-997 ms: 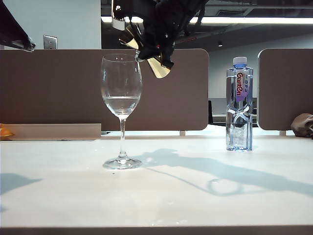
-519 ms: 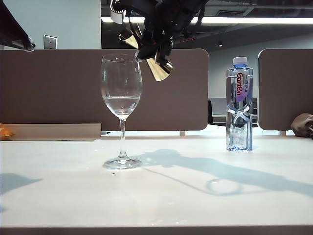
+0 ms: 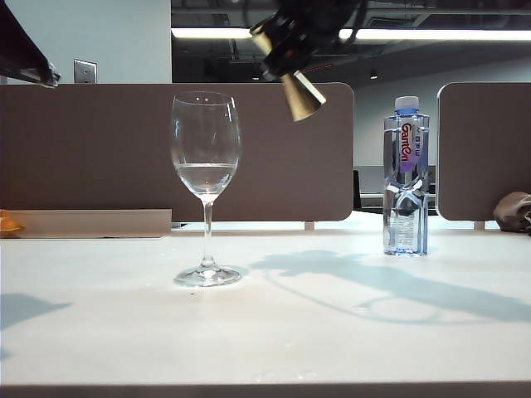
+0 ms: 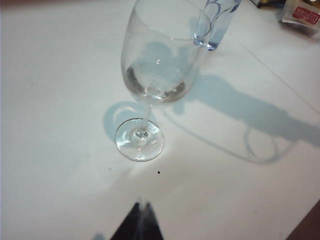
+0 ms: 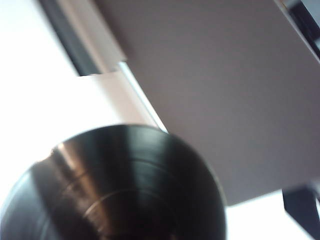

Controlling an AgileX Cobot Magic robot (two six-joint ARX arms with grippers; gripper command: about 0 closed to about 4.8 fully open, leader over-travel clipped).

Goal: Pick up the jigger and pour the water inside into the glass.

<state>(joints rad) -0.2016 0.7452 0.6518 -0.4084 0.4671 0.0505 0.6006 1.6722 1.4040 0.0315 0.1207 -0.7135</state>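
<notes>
Pour looks done; jigger held aloft, off the glass.

Left gripper (image 4: 141, 220) hangs idle over the tabletop's (image 3: 99, 332) near left part, its opening unreadable. The glass (image 3: 206, 166) stands left of centre with water (image 3: 206, 176) low in its bowl. Right gripper (image 3: 286, 46) clamps the jigger (image 3: 294, 83), tilted, above open tabletop; a bottle (image 3: 406, 178) stands toward the far right edge.

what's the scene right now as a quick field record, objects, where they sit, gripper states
glass: upright on the table, left of centre
water: shallow pool low in the glass bowl
jigger: tilted, in the air up and right of the glass rim
right gripper: shut on the jigger
left gripper: near table edge, facing glass, state unclear
bottle: upright, far right
</notes>
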